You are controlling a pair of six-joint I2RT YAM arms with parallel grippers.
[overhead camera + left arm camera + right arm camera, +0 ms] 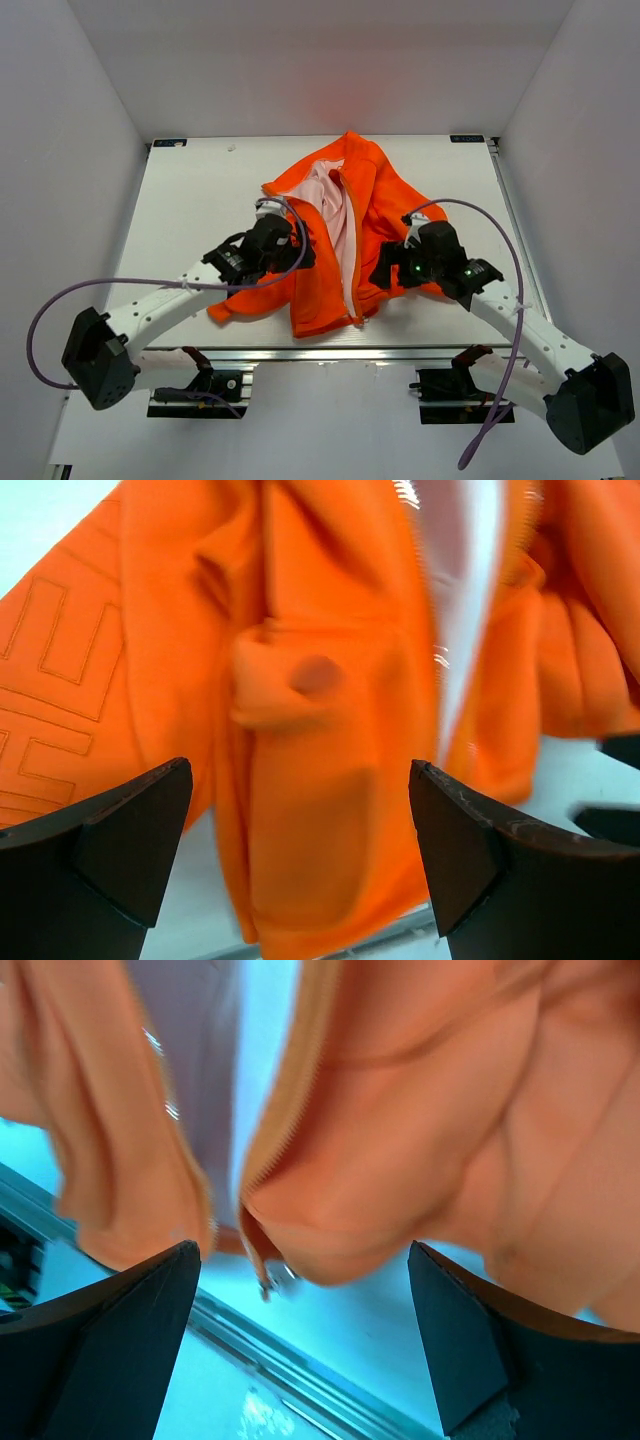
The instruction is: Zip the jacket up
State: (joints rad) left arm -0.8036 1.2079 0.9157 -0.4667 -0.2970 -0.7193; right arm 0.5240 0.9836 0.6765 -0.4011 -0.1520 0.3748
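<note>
The orange jacket (pixel 320 270) lies on the white table, its front partly open and pale pink lining (pixel 325 195) showing near the collar. Its zipper (pixel 352 285) runs down to the near hem. My left gripper (pixel 298 252) is open over the left front panel. In the left wrist view (pixel 300 815) it hovers above a flap pocket with a snap (pixel 315 675). My right gripper (pixel 385 272) is open at the right front panel. In the right wrist view (pixel 300 1300) it sits over the hem, with the metal zipper pull (pixel 276 1278) hanging between the fingers, untouched.
The table's near edge carries an aluminium rail (pixel 330 352), seen close below the hem in the right wrist view (pixel 300 1380). White walls enclose the table on the left, right and back. Purple cables loop off both arms (pixel 500 240).
</note>
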